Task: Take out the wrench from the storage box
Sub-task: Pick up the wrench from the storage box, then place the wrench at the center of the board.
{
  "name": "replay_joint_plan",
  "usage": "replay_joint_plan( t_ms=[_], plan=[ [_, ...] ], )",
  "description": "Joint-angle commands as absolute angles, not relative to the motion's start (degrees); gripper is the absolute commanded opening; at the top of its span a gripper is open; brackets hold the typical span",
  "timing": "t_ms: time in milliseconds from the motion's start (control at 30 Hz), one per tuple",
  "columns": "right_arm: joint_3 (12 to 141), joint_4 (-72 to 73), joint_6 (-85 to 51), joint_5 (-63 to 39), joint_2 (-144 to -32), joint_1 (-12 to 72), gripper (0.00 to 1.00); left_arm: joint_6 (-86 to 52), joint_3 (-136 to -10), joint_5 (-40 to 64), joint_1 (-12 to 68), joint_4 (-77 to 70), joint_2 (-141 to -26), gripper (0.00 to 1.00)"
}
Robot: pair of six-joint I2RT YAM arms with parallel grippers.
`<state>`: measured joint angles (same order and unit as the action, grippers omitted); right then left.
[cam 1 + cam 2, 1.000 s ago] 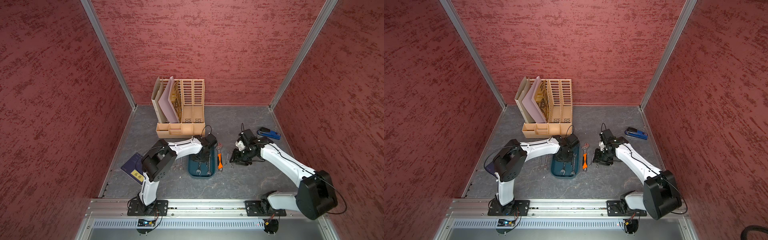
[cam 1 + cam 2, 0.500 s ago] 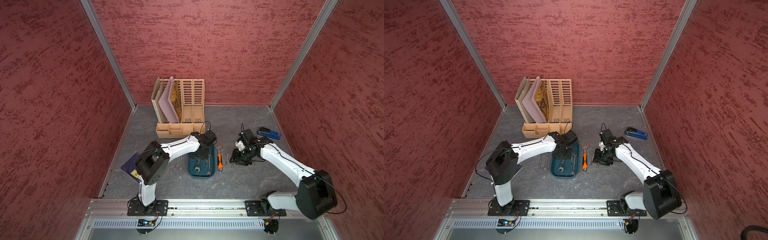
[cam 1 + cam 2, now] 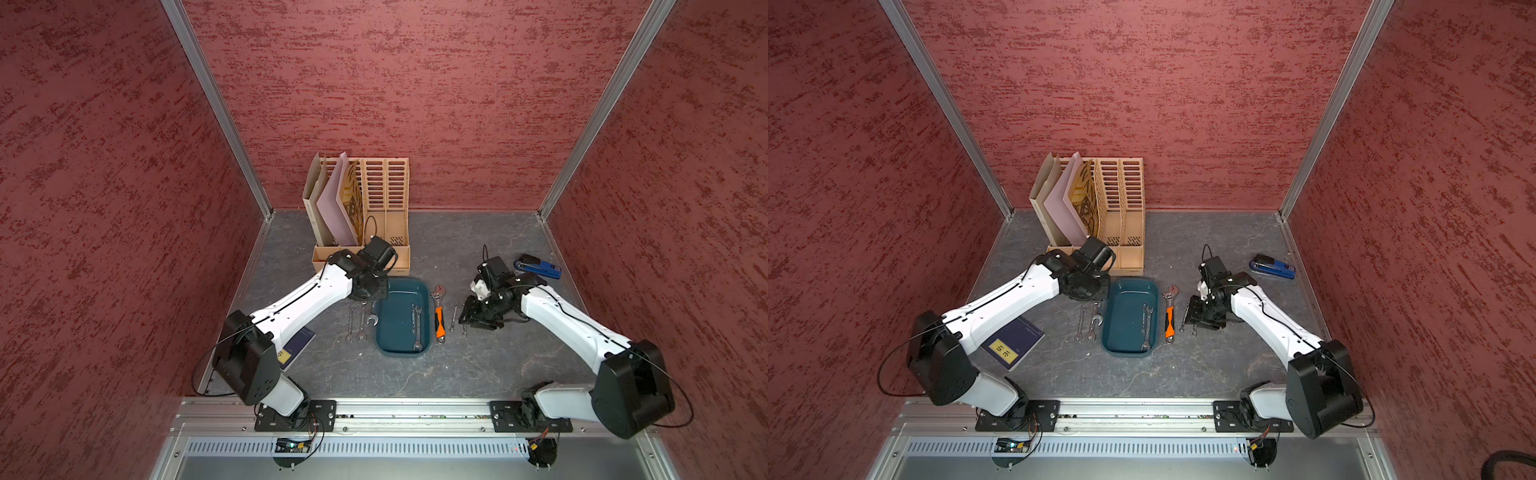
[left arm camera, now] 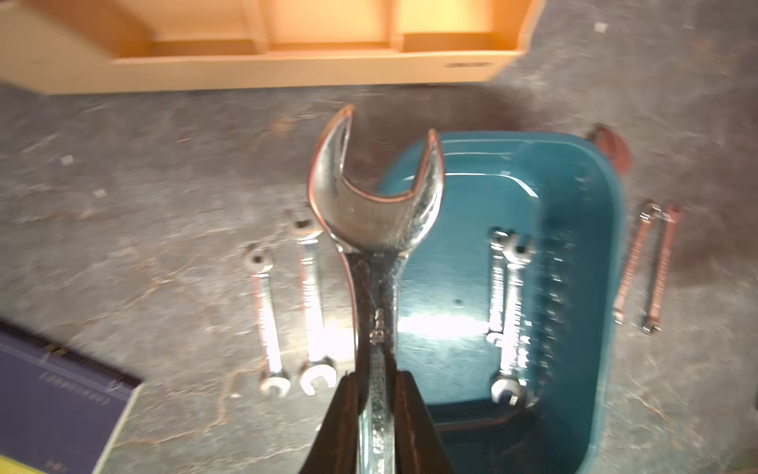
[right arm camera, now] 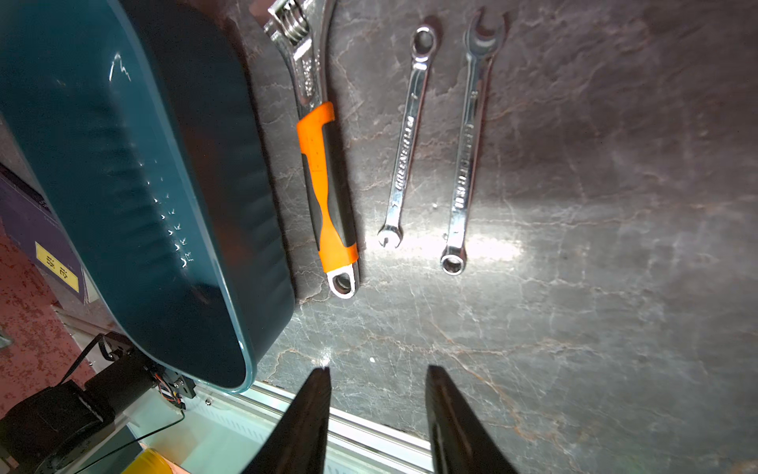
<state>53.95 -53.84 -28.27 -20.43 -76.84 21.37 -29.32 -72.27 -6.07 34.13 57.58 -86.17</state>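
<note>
The storage box [image 3: 401, 291] is a dark teal tray in the middle of the table, and two slim wrenches [image 3: 417, 328] lie in it by its right wall. My left gripper [image 4: 375, 373] is shut on the shank of a large open-end wrench [image 4: 375, 197]. In both top views this gripper [image 3: 371, 297] hangs over the box's far left corner, and the held wrench's head [image 3: 1096, 320] is just outside the left rim. My right gripper [image 5: 377, 369] stands open and empty, low over the table right of the box [image 5: 143, 164].
Two wrenches [image 3: 356, 324] lie left of the box. An orange-handled adjustable wrench [image 3: 439, 316] and two thin wrenches [image 5: 434, 139] lie to its right. A beige file organizer [image 3: 361, 212] stands behind. There is a blue stapler [image 3: 538, 266] at far right and a purple book [image 3: 1013, 340] at near left.
My left gripper has risen from inside the box and swung left to its far left corner, carrying the large wrench. The right arm has stayed still.
</note>
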Motion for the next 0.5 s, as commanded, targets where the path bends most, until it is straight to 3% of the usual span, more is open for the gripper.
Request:
replay_joint_plan(
  t_ms=[0, 467],
  plan=[
    [55.47, -54.75, -28.45, -20.74, -76.75, 21.15, 0.43, -26.06, -68.13, -4.88, 29.84, 55.63, -84.01, 0.13],
    [55.32, -53.86, -29.4, -21.0, -77.84, 21.2, 0.43, -22.82, -55.22, -0.48, 19.53, 45.84, -88.58, 0.14]
  ],
)
